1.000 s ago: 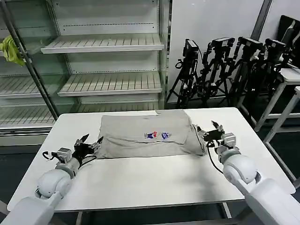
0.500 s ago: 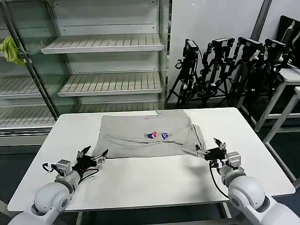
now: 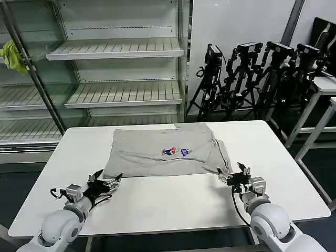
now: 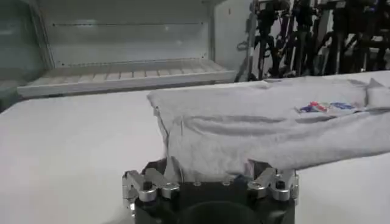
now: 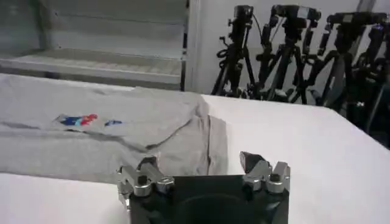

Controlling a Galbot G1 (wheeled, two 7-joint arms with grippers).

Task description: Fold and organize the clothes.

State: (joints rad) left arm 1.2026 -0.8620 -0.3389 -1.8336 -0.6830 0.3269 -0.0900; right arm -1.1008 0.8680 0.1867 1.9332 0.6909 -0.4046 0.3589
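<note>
T-shirt [image 3: 165, 151] lay partly folded across the far half of the surface [image 3: 173, 205], chest print up, its near hem running parallel to the near edge. One flap of cloth on the right side still stuck out past the folded body. The left gripper [image 3: 106, 183] sat low by the shirt's near-left corner, fingers spread and holding nothing (in the left wrist view the hem lay just beyond the open fingertips). The right gripper [image 3: 231, 177] sat by the near-right corner, likewise open and empty, a little apart from the loose flap.

Judging by this, the step in hand was a two-handed grasp of the near hem for the next fold. To do it well, both grippers should slide in flat along the surface so the lower finger goes under all layers, close at matching points on the hem, and lift together; an uneven pinch would likely skew the fold or drag the shirt toward the near edge.
</note>
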